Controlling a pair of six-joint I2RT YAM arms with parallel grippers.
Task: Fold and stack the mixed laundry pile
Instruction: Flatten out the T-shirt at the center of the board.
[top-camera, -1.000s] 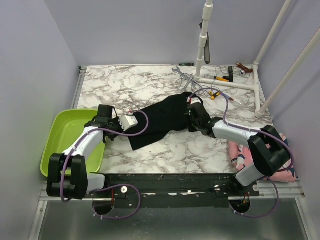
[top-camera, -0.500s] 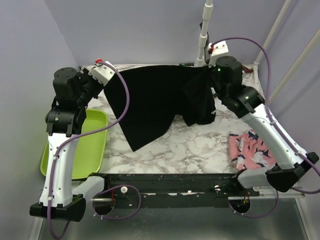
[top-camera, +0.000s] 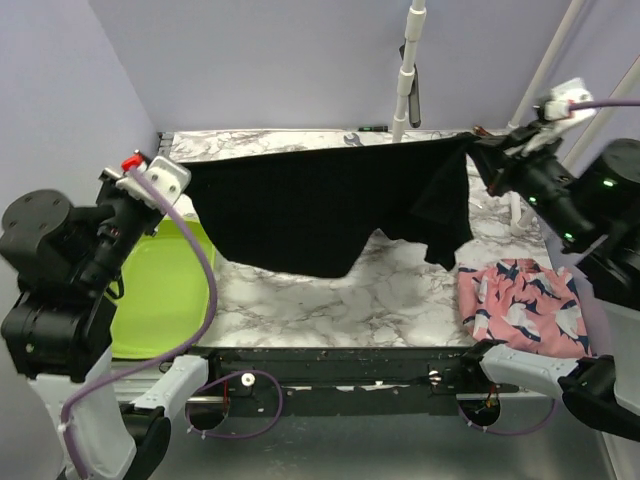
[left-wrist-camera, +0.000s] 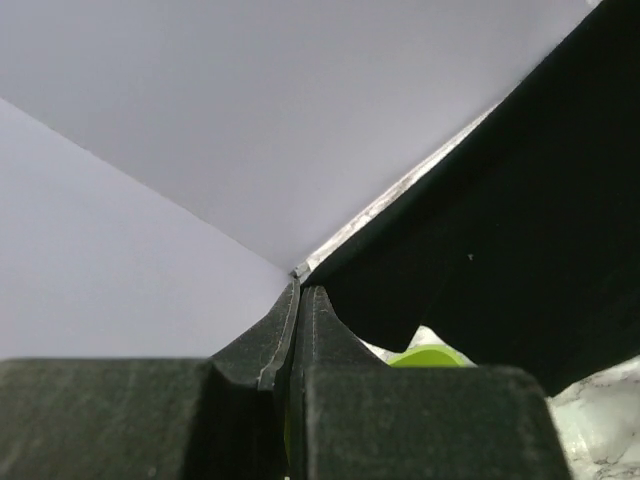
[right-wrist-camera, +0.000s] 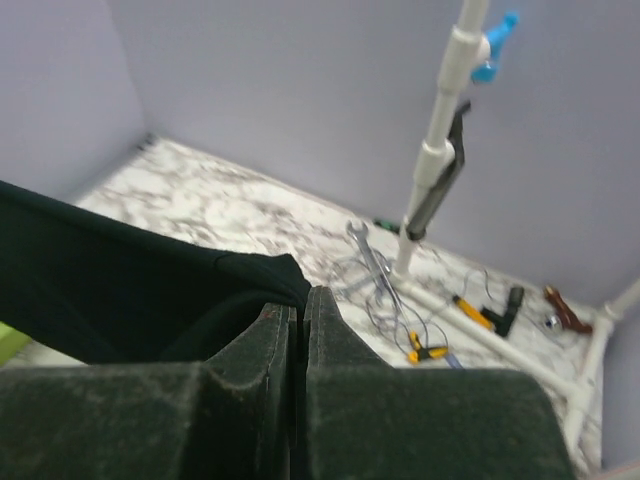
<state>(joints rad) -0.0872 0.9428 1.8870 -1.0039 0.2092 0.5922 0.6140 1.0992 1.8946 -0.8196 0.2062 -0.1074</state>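
1. Currently, the left end effector (top-camera: 187, 170) is raised above the left side of the surface (top-camera: 390, 295). Its fingers (left-wrist-camera: 262, 345) are pressed together on the left top corner of the black garment (top-camera: 300, 205).
2. The left wrist view shows both fingers meeting at the tips, with the dark fabric edge pinched there.
3. The right end effector (top-camera: 478, 150) is raised at the right side. It is clamped on the opposite top corner of the black garment, and the right wrist view shows no gap between the fingers.
4. The black garment hangs spread between both end effectors as a wide sheet. Its top edge is nearly level, its lower edge drops to a point near the centre, and a doubled flap hangs at the right.
5. Contact between the lower edge and the surface cannot be determined.
6. The pink garment (top-camera: 520, 305) lies bunched at the near right corner of the surface, apart from the black garment.
7. The lime green basin (top-camera: 165, 300) sits at the left edge, partly hidden by the left arm.
8. A wrench (right-wrist-camera: 368, 255) lies at the back middle of the surface, beside the white pipe frame (right-wrist-camera: 440, 130).
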